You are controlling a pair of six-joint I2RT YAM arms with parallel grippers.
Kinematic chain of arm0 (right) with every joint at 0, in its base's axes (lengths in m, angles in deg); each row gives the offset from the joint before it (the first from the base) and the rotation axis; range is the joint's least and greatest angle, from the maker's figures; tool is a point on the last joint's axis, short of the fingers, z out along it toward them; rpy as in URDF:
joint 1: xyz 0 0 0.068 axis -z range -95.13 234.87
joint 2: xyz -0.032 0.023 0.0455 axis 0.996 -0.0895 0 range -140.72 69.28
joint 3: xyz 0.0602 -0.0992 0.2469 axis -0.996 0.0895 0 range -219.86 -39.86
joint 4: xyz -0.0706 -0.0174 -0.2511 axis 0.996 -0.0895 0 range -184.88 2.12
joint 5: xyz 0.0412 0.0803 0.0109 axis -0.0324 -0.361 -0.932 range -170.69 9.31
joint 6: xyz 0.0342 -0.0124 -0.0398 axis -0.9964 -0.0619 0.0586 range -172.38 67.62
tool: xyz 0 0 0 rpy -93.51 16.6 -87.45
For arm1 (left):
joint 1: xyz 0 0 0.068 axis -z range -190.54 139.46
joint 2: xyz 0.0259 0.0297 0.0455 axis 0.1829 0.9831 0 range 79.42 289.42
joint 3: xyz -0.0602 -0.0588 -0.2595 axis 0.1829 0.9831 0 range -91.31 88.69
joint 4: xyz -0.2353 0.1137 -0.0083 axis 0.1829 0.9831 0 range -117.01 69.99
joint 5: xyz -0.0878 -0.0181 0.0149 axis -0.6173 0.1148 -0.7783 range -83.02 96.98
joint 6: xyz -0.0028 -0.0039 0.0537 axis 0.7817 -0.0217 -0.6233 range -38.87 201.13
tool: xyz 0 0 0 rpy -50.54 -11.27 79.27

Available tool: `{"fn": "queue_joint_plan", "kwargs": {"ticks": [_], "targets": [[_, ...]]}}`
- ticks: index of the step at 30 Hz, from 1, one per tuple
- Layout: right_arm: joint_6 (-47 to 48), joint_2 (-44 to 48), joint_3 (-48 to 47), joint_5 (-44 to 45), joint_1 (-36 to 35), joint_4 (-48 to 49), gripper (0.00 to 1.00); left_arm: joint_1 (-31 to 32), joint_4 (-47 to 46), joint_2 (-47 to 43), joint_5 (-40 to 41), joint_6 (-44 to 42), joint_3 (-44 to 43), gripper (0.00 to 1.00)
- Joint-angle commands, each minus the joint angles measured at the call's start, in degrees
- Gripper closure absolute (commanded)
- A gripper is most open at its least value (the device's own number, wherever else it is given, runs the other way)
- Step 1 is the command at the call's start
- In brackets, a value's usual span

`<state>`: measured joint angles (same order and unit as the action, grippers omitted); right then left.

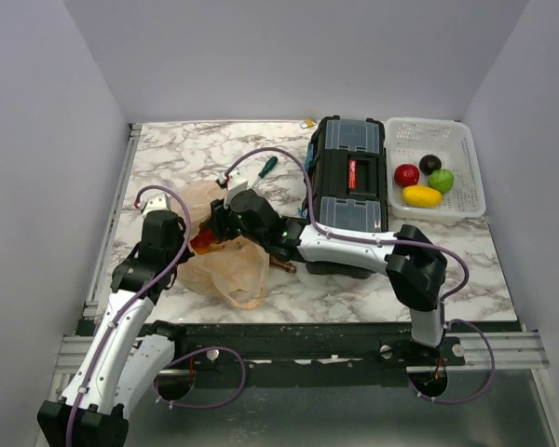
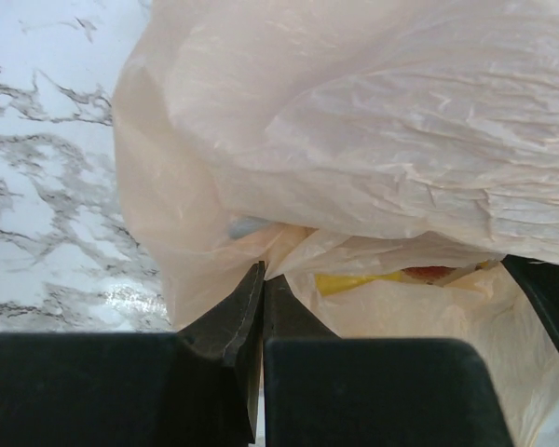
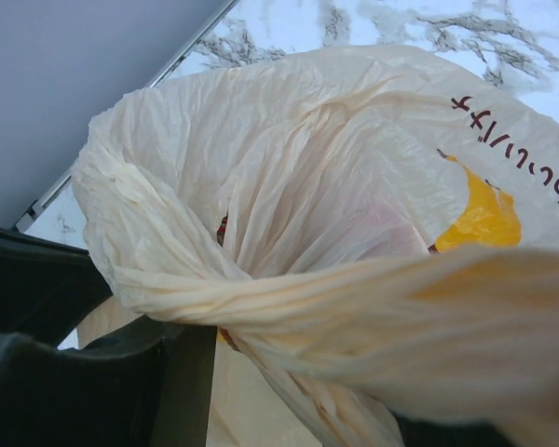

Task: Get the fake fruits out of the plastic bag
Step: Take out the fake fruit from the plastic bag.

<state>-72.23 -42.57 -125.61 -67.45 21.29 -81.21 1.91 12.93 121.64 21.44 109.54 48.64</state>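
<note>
The left gripper [image 2: 263, 272] is pinched together on a fold of the plastic bag [image 2: 373, 140]. A twisted strand of the bag drapes the right gripper [image 1: 220, 222], whose grip I cannot tell. Pulling back could snag that strand, tearing the film or dragging the bag. Just ahead of the left fingertips, a yellow piece [image 2: 354, 281] and a red piece [image 2: 429, 273] show through the film. Well away from both grippers, the white basket [image 1: 472, 182] holds a red ball [image 1: 406, 174], dark ball [image 1: 430, 163], green ball [image 1: 441, 180] and yellow oval [image 1: 421, 196].
</note>
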Motion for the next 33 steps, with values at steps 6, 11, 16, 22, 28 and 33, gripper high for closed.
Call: {"fn": "queue_joint_plan", "kwargs": {"ticks": [6, 11, 16, 22, 28, 33], "targets": [[3.56, 7.12, 6.33, 1.36, -0.09, -1.12, 0.99, -0.23, -0.06, -6.20, 7.50, 1.13, 0.67, 1.00], [4.55, 10.48, 12.97, 4.50, -0.08, -0.37, 0.99, -0.19, 0.30, -6.74, 8.22, 1.13, 0.50, 1.00], [3.70, 14.25, 16.33, 1.98, -0.11, 2.09, 0.99, -0.31, 0.44, -6.69, 8.92, 1.38, 0.38, 1.00], [0.57, 16.22, 17.63, -5.38, -0.10, 8.52, 0.99, -0.34, -0.92, -6.84, 6.97, 0.62, 1.16, 1.00], [-7.54, 14.72, 14.81, -17.29, -0.14, 14.29, 0.99, -0.32, -1.07, -5.16, 4.46, 0.01, 0.94, 1.00], [-9.33, 16.65, 14.47, -20.58, -0.14, 16.36, 0.99, -0.31, -1.31, -5.28, 4.05, -0.14, 1.12, 1.00]]}}
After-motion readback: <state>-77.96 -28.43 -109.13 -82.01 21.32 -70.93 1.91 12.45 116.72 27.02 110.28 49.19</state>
